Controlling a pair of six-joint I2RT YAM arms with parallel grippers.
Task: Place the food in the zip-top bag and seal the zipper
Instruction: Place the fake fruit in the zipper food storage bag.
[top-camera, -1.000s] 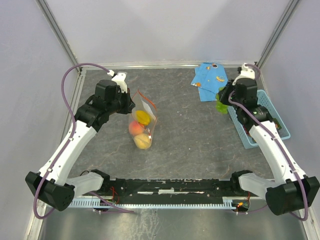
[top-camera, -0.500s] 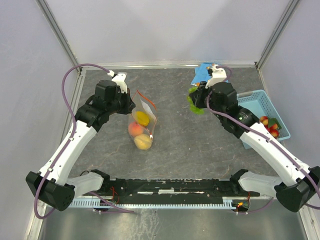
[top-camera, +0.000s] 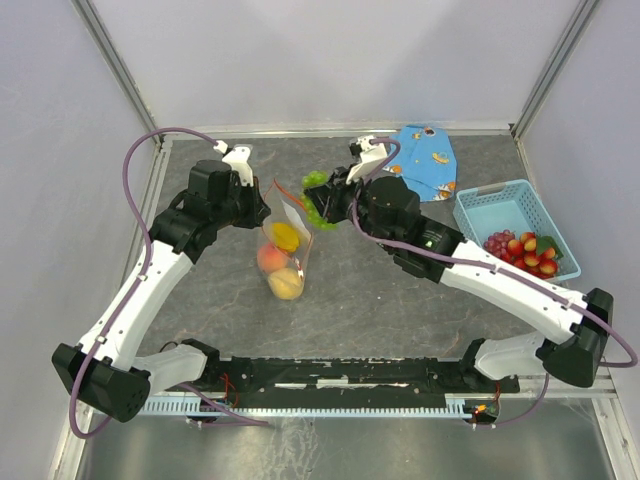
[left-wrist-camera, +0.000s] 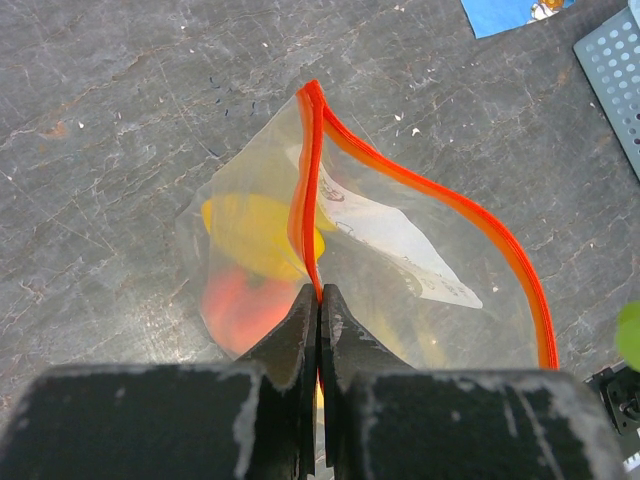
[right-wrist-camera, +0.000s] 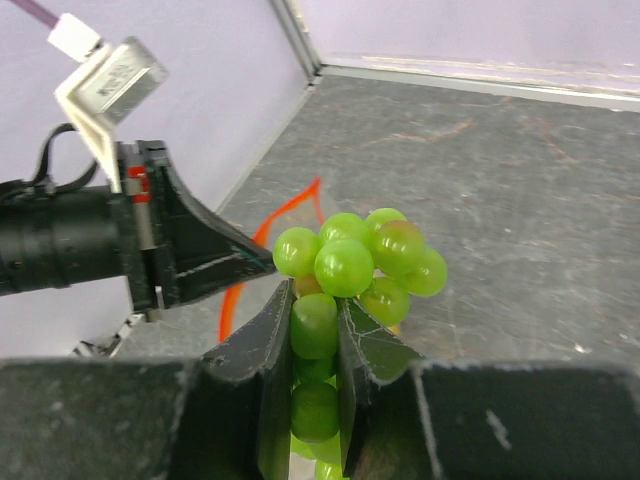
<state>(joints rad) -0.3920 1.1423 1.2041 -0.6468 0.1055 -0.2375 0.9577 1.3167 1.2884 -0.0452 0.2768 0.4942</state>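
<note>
I am clenching the green grapes (right-wrist-camera: 350, 262) in my right end effector (right-wrist-camera: 316, 300) just right of the zip-top bag (top-camera: 288, 240), well above the worktop (top-camera: 400, 295); my left end effector (left-wrist-camera: 320, 297) is pinching its zipper (left-wrist-camera: 309, 170)

No lettering, brand, number or sign can be read in any view. A white paper slip (left-wrist-camera: 395, 240) inside the clear crinkly zip-top bag with the orange-red mouth strip (left-wrist-camera: 240, 190) carries faint dark marks, too small to make out.
</note>
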